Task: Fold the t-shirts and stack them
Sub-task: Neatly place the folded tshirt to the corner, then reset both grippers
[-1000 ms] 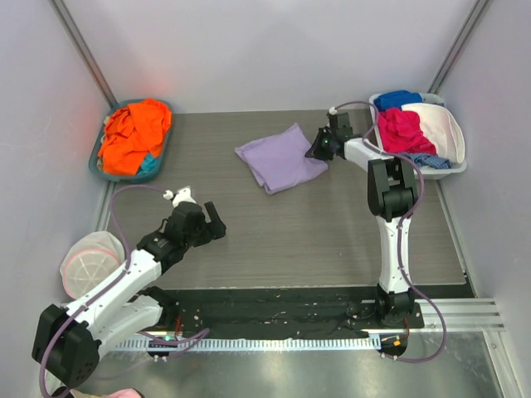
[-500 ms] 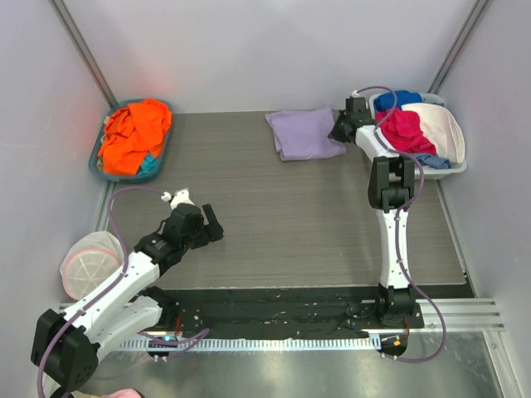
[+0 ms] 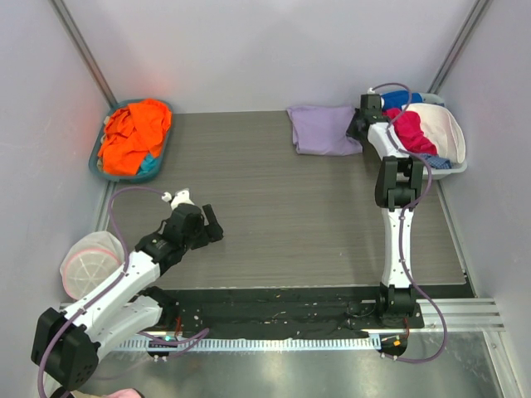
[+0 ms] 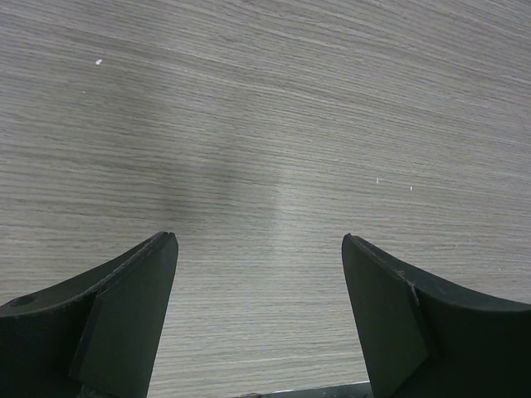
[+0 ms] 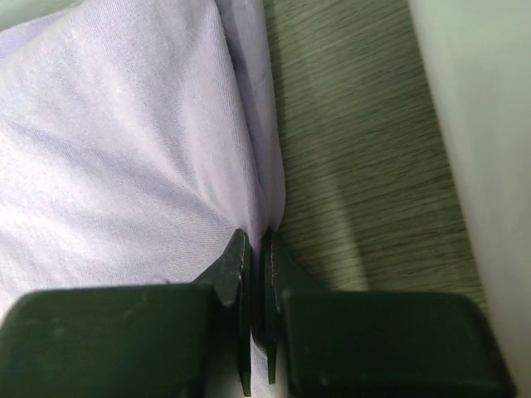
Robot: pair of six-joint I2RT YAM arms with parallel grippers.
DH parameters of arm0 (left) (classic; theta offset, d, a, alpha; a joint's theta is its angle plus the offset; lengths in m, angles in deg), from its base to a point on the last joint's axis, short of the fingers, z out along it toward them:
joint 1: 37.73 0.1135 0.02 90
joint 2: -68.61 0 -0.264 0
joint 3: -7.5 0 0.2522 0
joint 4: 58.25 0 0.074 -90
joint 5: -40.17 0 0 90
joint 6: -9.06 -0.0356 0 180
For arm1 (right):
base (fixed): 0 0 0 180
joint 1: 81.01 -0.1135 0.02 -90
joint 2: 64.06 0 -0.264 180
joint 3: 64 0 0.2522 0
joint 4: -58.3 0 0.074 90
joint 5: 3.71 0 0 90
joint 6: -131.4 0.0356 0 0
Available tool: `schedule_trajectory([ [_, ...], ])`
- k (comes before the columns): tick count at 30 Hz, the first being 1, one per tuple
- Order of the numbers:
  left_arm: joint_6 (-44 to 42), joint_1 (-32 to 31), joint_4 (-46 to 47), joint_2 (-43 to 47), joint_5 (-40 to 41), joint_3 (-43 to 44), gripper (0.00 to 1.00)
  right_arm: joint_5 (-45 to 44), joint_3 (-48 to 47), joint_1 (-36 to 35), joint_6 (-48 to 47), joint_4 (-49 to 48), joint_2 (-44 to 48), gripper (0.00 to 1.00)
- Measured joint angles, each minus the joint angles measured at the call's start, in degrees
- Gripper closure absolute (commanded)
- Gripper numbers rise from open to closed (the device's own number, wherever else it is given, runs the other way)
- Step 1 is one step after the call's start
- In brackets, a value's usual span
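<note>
Lavender t-shirt [image 3: 323,130] has slid beside the white basket [image 3: 458,163] of red and blue clothes [image 3: 411,131], right fingers [image 5: 236,265] pinching it; left fingers [image 4: 133,307] spread.

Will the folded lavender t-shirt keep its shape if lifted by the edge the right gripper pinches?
Probably not: the lavender t-shirt is thin, soft cloth, so its layers would likely droop open below the right gripper. It looks light, so that narrow edge pinch should carry it. Slid flat over the table, the fold may survive better.
</note>
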Motion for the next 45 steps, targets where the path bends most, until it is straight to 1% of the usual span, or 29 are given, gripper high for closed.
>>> schedule_trajectory([
  [1,0.00,0.00,0.00,0.00,0.00,0.00,0.15,0.00,-0.22,0.02,-0.22,0.15,-0.11,0.91],
  [2,-0.02,0.00,0.00,-0.02,0.00,0.00,0.15,0.00,-0.55,0.07,-0.50,0.37,-0.28,0.86],
  [4,-0.02,0.00,0.02,-0.17,0.00,0.00,0.15,0.04,-0.81,0.17,-0.87,0.44,-0.39,0.82],
  [7,-0.13,0.00,0.02,-0.68,0.00,0.00,0.15,0.68,-1.25,0.44,-2.03,0.35,-0.61,0.55],
  [8,-0.20,0.00,0.02,-0.76,0.00,0.00,0.15,1.16,-1.44,0.37,-2.75,0.26,-0.61,0.43],
  [10,-0.24,0.00,0.02,-0.87,0.00,0.00,0.15,2.62,-1.70,0.02,-3.85,-0.17,-0.61,0.32],
  [11,-0.26,0.00,0.02,-0.90,0.00,0.00,0.15,3.48,-1.79,-0.22,-4.09,-0.59,-0.59,0.23],
  [12,-0.31,0.00,0.04,-0.90,0.00,0.00,0.16,4.42,-1.79,-0.37,-4.50,-0.94,-0.48,0.20],
  [13,-0.37,0.00,0.04,-0.90,0.00,0.00,0.15,5.86,-1.73,-0.44,-4.90,-1.33,-0.28,0.15],
  [16,-0.59,0.00,0.04,-0.90,-0.04,0.00,0.15,8.31,-0.11,-0.48,-4.72,-2.43,1.40,0.09],
  [23,-0.87,0.00,0.26,-0.92,-0.13,0.00,0.15,10.56,2.12,1.03,-3.67,-2.80,6.69,0.05],
  [28,-0.96,0.00,0.76,-1.27,-0.72,0.00,0.15,8.48,6.91,2.10,-3.72,-3.61,14.60,0.04],
  [31,-1.14,0.00,0.85,-1.68,-0.94,0.35,0.14,7.06,11.43,2.38,-3.87,-4.48,20.50,0.04],
  [33,-1.29,0.00,0.98,-1.88,-0.92,0.96,0.13,6.27,18.43,2.19,-3.65,-5.99,26.84,0.04],
  [38,-1.73,0.00,1.49,-3.17,-0.74,3.48,0.11,6.08,42.53,-0.44,-0.92,-10.38,46.86,0.03],
  [42,-2.12,0.00,1.75,-3.91,-0.46,4.87,0.10,4.72,61.66,-7.10,1.42,-12.02,64.24,0.02],
  [45,-2.27,0.00,1.73,-3.87,-0.44,5.09,0.10,4.02,72.46,-12.76,3.23,-11.67,76.50,0.02],
])
